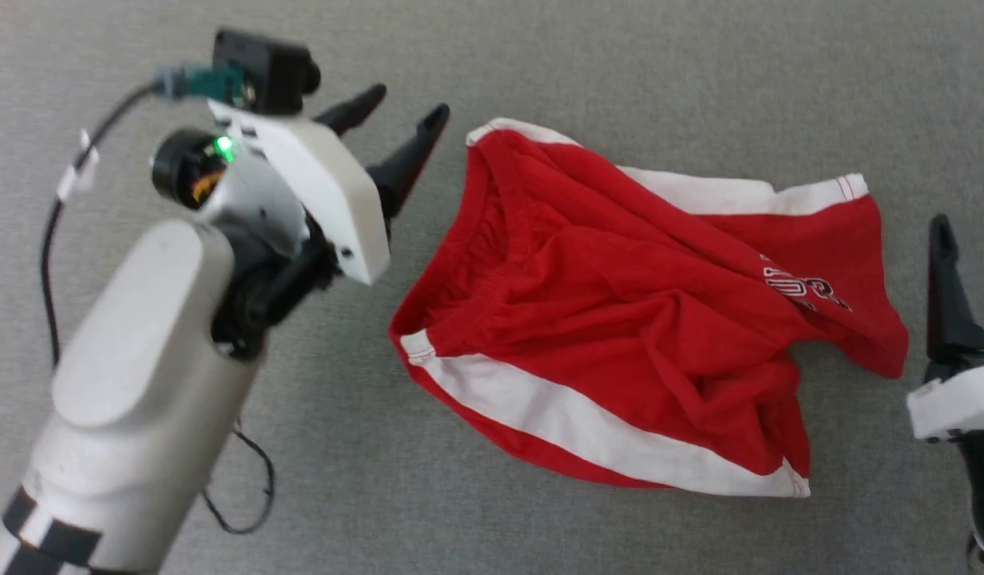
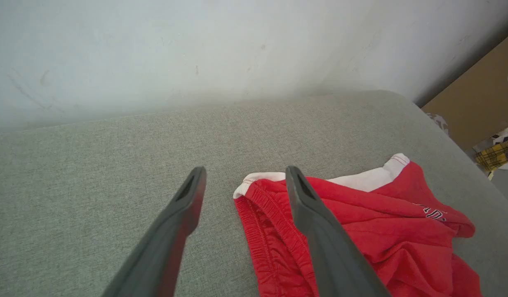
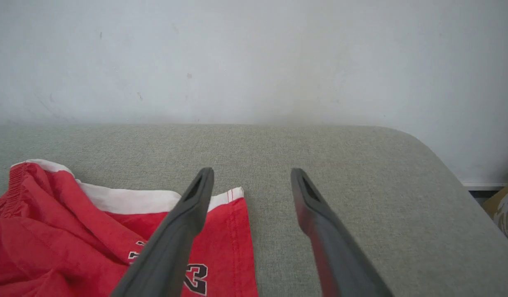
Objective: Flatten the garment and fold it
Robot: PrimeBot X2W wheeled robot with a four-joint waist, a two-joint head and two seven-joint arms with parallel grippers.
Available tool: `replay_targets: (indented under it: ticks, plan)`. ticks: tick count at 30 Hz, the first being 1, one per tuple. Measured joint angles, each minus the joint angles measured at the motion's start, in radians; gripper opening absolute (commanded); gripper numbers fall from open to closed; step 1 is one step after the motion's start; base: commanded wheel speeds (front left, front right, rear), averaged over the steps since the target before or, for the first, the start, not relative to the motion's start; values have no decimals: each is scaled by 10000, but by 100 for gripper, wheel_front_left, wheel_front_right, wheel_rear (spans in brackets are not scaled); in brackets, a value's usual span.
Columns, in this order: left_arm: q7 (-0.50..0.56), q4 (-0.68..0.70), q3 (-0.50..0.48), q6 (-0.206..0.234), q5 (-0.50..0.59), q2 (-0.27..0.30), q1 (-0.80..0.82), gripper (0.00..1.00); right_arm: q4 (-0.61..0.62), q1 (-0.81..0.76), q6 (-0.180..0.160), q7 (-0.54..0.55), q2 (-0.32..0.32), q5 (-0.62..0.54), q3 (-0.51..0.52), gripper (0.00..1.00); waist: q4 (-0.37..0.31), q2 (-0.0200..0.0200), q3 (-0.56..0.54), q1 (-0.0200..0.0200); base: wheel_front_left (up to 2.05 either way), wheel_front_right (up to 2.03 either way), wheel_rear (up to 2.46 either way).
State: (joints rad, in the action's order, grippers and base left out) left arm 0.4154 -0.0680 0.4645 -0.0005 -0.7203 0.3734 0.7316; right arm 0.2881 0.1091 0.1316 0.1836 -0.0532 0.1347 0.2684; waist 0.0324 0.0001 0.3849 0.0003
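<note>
Grey woven surface, rumpled red garment

Soft, bright light is spread evenly; only faint shadows are cast. The wall is rendered hazy at twelve o'clock; wrist-view edges are bowed.

left hand, right hand: jaws wide apart

head: overhead, downward | wrists: low, facing wall | shared: garment
</note>
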Motion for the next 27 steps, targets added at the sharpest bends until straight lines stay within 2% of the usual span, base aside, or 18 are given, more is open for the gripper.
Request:
replay_targets:
  ticks: [3, 7, 15, 24, 25, 26, 27]
  plan:
    - [849, -539, 17, -88, -228, 155, 673, 100, -307, 163, 0, -209, 6, 167, -251, 100, -232, 0, 370, 0, 0, 0, 0]
    - [1446, -968, 102, -167, -360, 282, 1040, 100, -688, 322, 0, -481, 4, 301, -378, 100, -605, 0, 768, -1, 0, 0, 0]
    - [1565, -1179, 109, -253, -702, 190, 1111, 100, -1080, 425, 0, -732, 6, 453, -424, 100, -1250, -2, 1372, -1, 0, 0, 0]
    - [1567, -1411, 226, -67, -224, 510, 1140, 100, -1181, 527, 0, -876, 4, 545, -445, 100, -1647, -2, 1790, -3, 0, 0, 0]
    - [1578, -1396, 224, -67, -230, 523, 1159, 64, -1187, 529, 0, -876, 4, 554, -439, 100, -1664, -2, 1820, -3, 0, 0, 0]
    - [1576, -1365, 228, -75, -230, 539, 1172, 0, -1191, 529, 0, -878, 4, 562, -433, 100, -1672, -2, 1845, -3, 0, 0, 0]
    - [1559, -1333, 213, -75, -244, 539, 1174, 0, -1197, 530, 0, -886, 4, 562, -424, 100, -1671, -2, 1867, -3, 0, 0, 0]
